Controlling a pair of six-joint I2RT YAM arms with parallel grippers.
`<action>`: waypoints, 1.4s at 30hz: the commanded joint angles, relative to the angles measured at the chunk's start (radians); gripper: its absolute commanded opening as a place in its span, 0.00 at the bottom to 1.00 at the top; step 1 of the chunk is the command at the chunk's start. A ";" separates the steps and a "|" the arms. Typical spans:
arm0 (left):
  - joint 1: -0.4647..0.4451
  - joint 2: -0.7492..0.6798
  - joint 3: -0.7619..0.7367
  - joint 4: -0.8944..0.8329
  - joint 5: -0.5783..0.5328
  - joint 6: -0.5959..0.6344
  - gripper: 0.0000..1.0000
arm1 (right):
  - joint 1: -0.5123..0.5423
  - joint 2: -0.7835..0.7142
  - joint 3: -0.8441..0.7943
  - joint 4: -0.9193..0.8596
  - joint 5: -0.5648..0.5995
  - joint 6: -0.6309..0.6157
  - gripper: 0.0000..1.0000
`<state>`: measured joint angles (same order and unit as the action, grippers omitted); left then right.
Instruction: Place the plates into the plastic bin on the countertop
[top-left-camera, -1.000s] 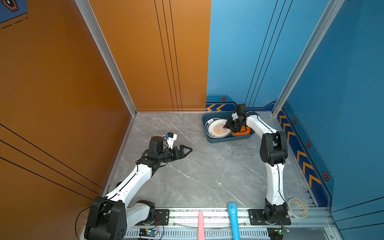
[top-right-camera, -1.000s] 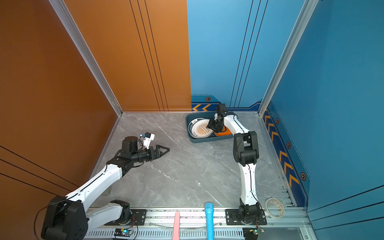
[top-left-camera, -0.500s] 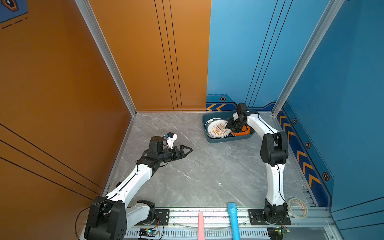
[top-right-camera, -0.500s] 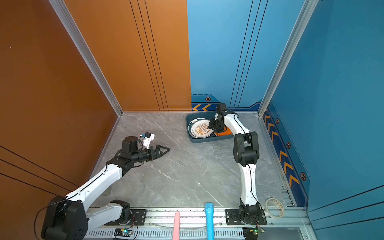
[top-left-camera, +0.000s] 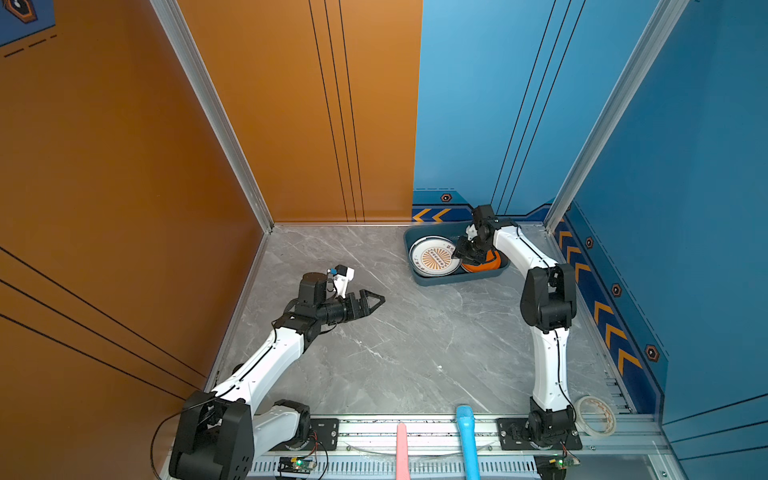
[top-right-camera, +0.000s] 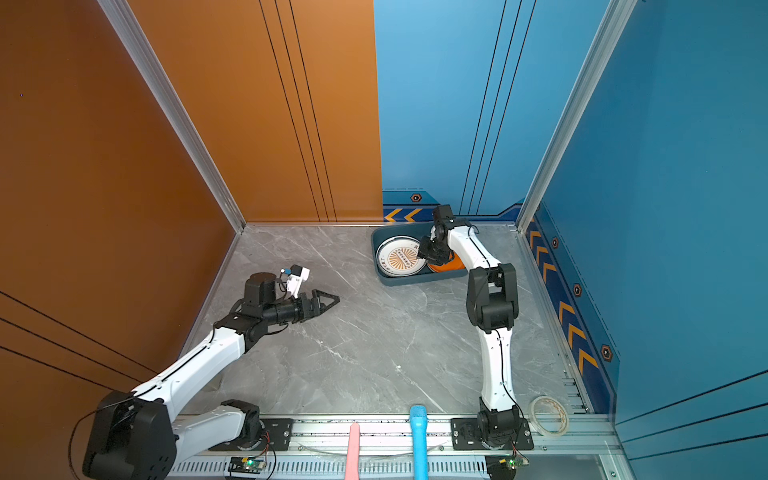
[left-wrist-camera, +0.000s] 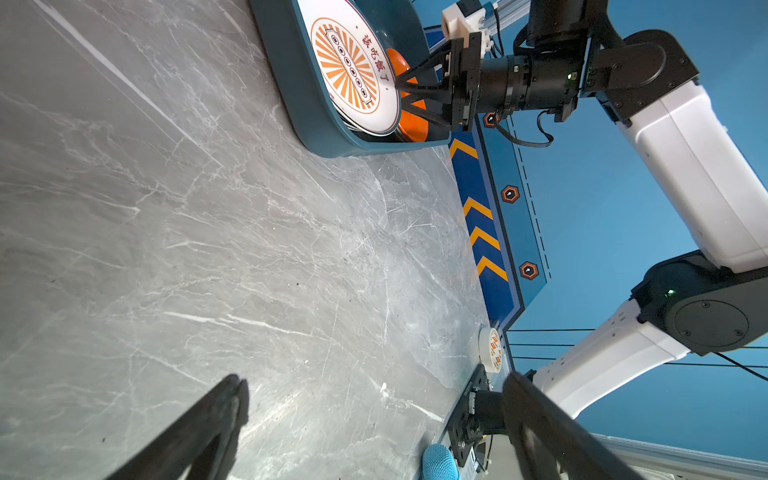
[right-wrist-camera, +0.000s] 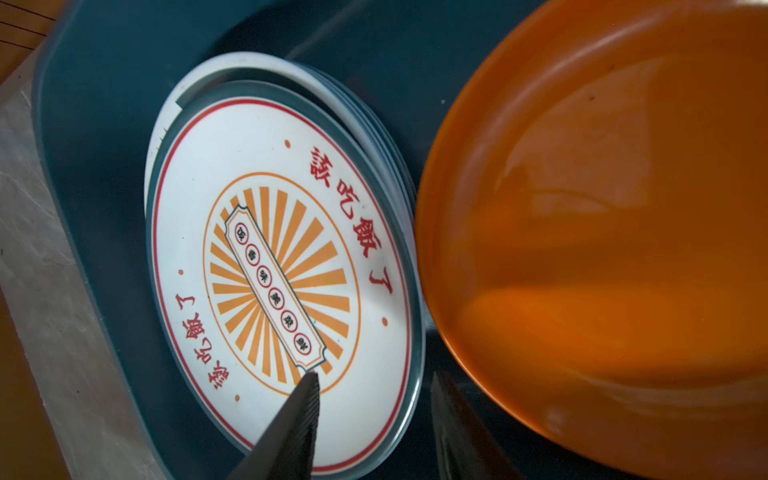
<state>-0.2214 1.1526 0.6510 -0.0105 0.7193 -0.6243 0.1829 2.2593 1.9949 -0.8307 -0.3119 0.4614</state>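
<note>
Hovering inside the plastic bin (top-left-camera: 453, 279), my right gripper (right-wrist-camera: 374, 376) has its jaws partly apart and astride the near edge of the sunburst plate (right-wrist-camera: 282, 270). 1 finger (right-wrist-camera: 299, 415) lies over the printed face and the other sits in the dark gap toward the orange plate (right-wrist-camera: 602, 249). Neither pad looks pressed on anything, so I judge it holds nothing. My left gripper (top-left-camera: 374, 301) hangs spread wide and empty above the countertop (top-left-camera: 395, 340), well apart from the bin.

Both plates sit in the bin at the back right of the countertop. The sunburst plate tops a stack whose several rims (right-wrist-camera: 374, 124) show beneath it; I cannot count them. The orange plate is just beside it, and their edges meet or overlap, I cannot tell which. I see no plate outside the bin.

These plates look rigid, glossy and probably brittle, so I expect them to slide between my pads and to chip if dropped. Each 1 seems light enough for 1 arm. The rim is the only hold: 1 finger on the face, 1 under the lip. Nested plates leave little room beneath, so the orange plate's free edge looks the easier place to take hold.
</note>
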 joint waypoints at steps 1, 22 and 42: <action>0.008 0.004 -0.002 0.015 0.027 0.010 0.98 | 0.008 -0.035 0.015 -0.039 0.028 -0.024 0.47; 0.013 -0.004 -0.006 0.010 0.026 0.011 0.98 | 0.060 0.091 0.156 -0.041 0.017 0.050 0.47; 0.013 -0.007 -0.009 0.011 0.024 0.009 0.98 | 0.046 -0.034 0.075 -0.050 0.056 0.004 0.47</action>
<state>-0.2142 1.1522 0.6510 -0.0082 0.7261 -0.6243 0.2310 2.3150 2.0899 -0.8562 -0.2825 0.4927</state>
